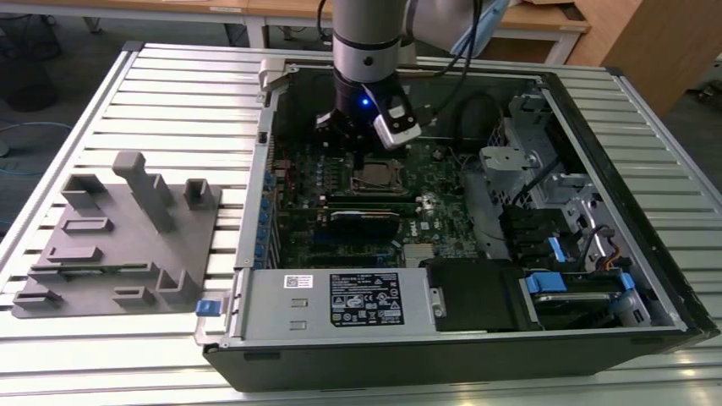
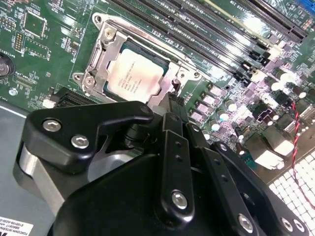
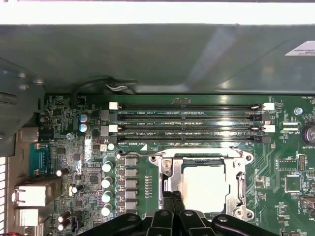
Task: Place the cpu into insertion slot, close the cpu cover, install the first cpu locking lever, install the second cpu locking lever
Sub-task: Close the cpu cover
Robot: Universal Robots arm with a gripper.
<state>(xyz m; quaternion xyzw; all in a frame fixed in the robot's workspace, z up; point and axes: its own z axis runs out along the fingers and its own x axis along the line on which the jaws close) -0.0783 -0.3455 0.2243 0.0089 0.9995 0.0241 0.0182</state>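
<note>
Exterior view's left: grey fixture block point(image 1: 118, 233) on slatted worktop point(image 1: 68, 127). Right of it, open case point(image 1: 631, 211). End effector point(image 3: 173, 196) low at the socket edge, tips partly hidden by its own body, fingers pressed together, holding nothing; contact unclear. Cpu point(image 2: 134, 76) sits in slot point(image 3: 202, 162), cover point(image 2: 101, 56) down around it. Levers hard to make out.

The computer case point(image 1: 451, 364) rests on the bench point(image 1: 169, 85) with a fixture block point(image 1: 113, 245) at the exterior view's left, and inside, on the circuit board point(image 1: 310, 182), the cpu point(image 3: 204, 184) sits in the insertion slot point(image 3: 202, 162) within the cpu cover point(image 3: 170, 179), memory slots point(image 3: 187, 123) alongside, the pincer point(image 3: 173, 196) just above.
</note>
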